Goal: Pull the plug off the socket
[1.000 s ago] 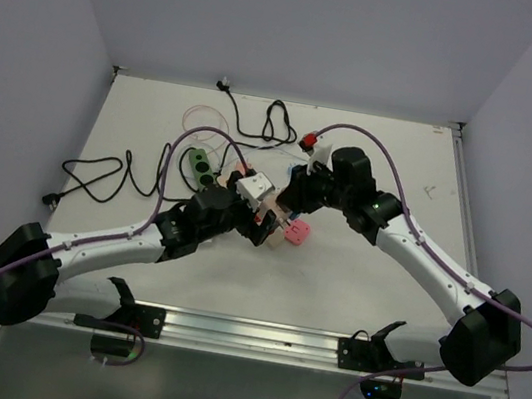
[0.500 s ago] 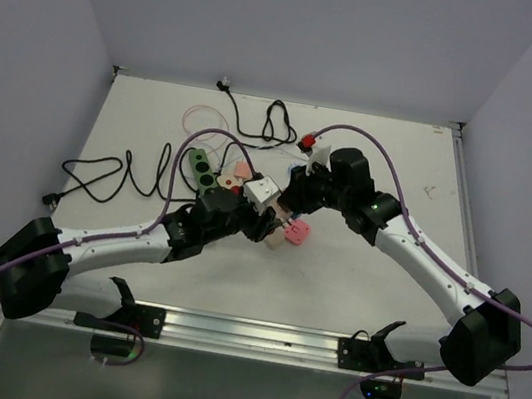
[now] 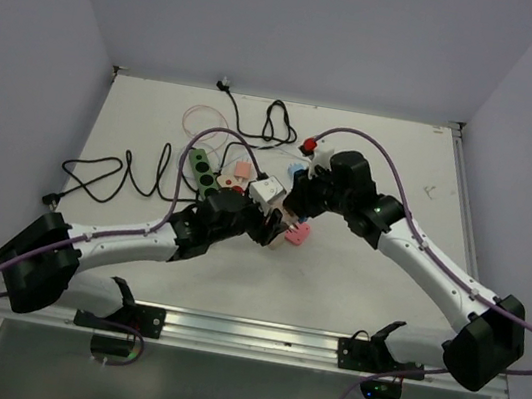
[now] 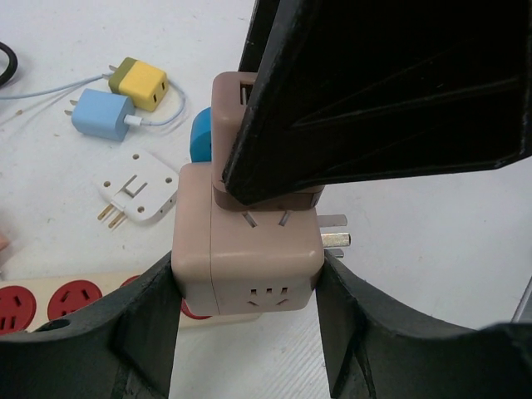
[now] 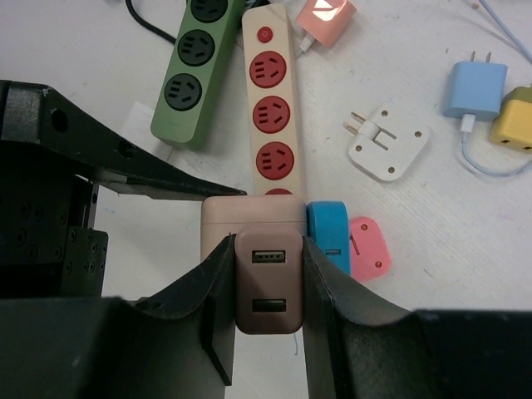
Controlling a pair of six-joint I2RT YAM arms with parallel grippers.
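White table (image 3: 404, 161) carries 2 power strips, a green strip (image 5: 189, 79) and a cream strip (image 5: 273, 108) with red outlets, among loose chargers (image 5: 476, 91). At the cream strip's near end, the left gripper (image 4: 249, 287) is clamped on 2 sides of a tan cube socket (image 4: 249, 249). The right gripper (image 5: 268, 301) is closed on the brown plug (image 5: 268, 278) seated in it.

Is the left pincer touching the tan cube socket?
Touching. Left wrist view: both fingers of the left pincer press the tan cube socket from either side.
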